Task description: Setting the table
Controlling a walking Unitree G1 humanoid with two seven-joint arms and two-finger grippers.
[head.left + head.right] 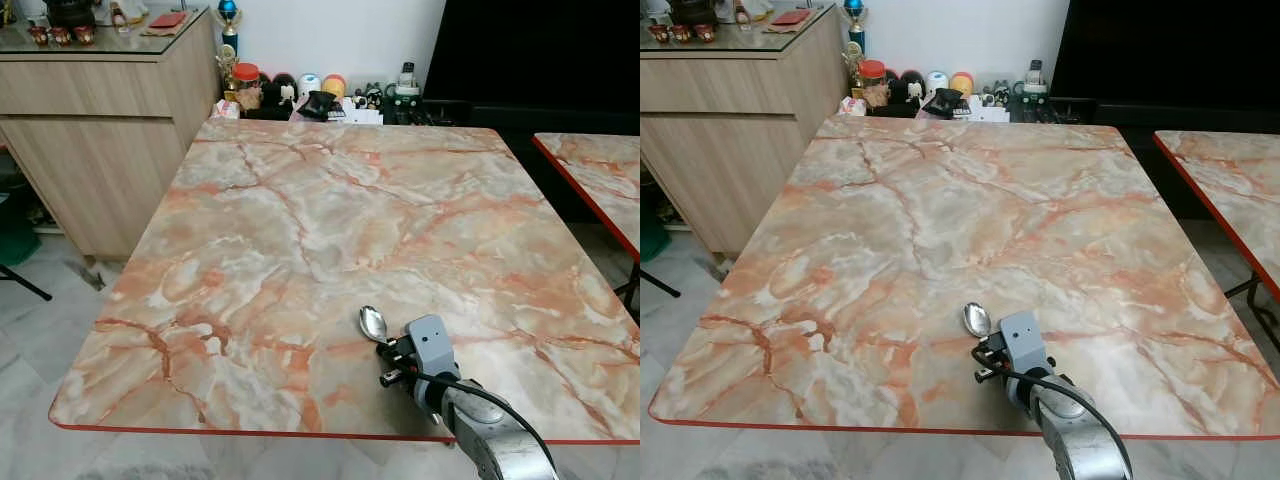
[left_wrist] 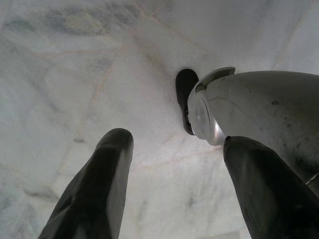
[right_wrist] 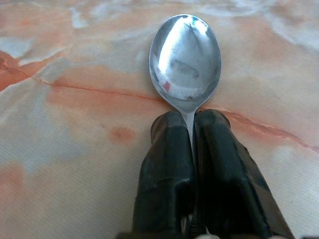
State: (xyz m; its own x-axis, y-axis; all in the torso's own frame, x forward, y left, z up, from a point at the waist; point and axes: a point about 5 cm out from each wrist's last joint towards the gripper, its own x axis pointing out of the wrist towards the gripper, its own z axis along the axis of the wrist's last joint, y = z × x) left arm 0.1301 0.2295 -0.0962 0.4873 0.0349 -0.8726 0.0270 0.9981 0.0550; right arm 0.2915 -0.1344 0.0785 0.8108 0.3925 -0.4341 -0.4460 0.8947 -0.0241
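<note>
A shiny metal spoon [image 1: 372, 322] lies over the near right part of the marble table [image 1: 330, 230], its bowl pointing away from me. My right gripper [image 1: 385, 352] is shut on the spoon's handle just behind the bowl; the wrist view shows the spoon [image 3: 185, 60] clamped between both black fingers [image 3: 164, 169], low over the tabletop. The handle is hidden by the fingers. My left gripper [image 2: 174, 189] hangs idle with its fingers apart, pointing down at pale floor beside my own leg.
A wooden sideboard [image 1: 90, 110] stands at the far left. Jars, figurines and small items [image 1: 300, 95] line the wall behind the table. A second marble table [image 1: 600, 170] sits to the right with a gap between.
</note>
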